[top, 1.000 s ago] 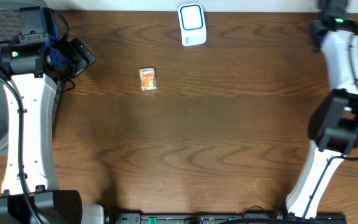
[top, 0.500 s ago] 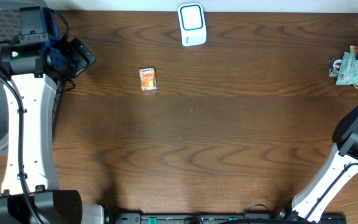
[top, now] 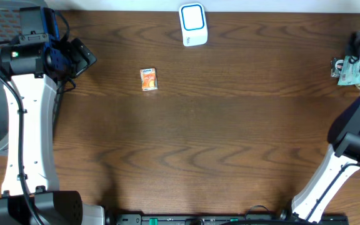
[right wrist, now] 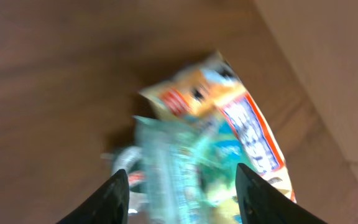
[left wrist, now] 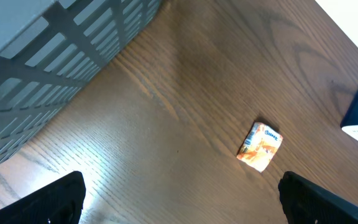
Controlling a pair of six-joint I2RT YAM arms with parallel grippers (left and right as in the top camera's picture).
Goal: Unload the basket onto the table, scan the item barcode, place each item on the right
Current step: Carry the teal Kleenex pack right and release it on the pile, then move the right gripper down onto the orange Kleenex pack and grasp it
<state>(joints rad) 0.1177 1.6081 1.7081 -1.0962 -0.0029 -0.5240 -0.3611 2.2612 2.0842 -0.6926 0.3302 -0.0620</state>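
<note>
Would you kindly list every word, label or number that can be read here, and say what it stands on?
Nothing reads clearly enough to quote.
On the small orange packet: blue lettering along one end, too small to read.
On the orange pouch: red and white label print, blurred.
On the green pouch: print blurred.
On the scanner: no lettering visible.

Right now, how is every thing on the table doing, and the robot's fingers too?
Orange packet: lying flat, alone, nothing touching it.
Packet pile: heaped at the table's right edge, packets overlapping.
Scanner: sitting at the far edge; lit or not, can't tell.
Left fingers: wide open, holding nothing.
Right fingers: apart above the pile; too blurred to tell if they touch it.
</note>
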